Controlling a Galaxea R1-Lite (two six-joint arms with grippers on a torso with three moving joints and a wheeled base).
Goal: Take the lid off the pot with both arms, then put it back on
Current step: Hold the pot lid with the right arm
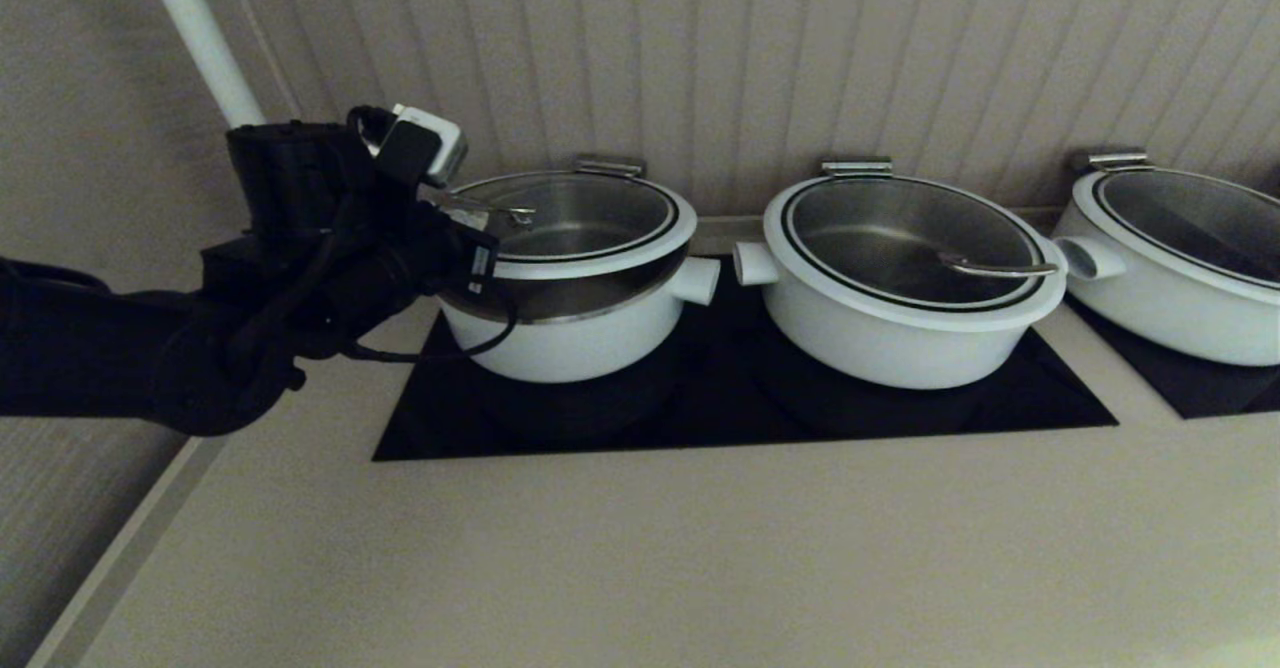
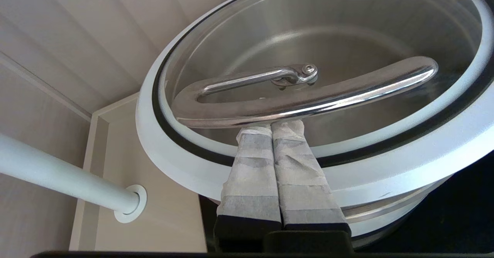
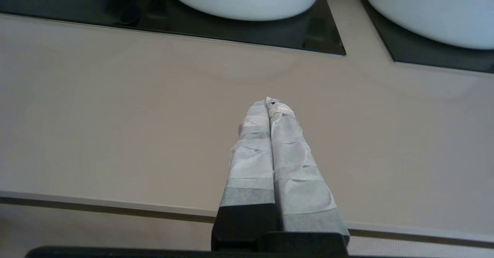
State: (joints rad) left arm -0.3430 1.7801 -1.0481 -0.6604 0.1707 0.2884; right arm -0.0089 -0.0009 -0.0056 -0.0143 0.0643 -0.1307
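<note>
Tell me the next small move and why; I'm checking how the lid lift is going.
Probably a small further raise with the left gripper. Its shut fingers sit under the handle, and the lid is tilted up off the pot, with the steel inner wall showing in front. The right gripper is shut above the bare counter, holding nothing, so it gives no support yet.

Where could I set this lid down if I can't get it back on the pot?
The widest bare patch is the beige counter in front of the black cooktop. The back is crowded: pot, middle pot and right pot stand close together. The left end effector is under the lid's handle, the lid raised. The right end effector hovers over the counter.
</note>
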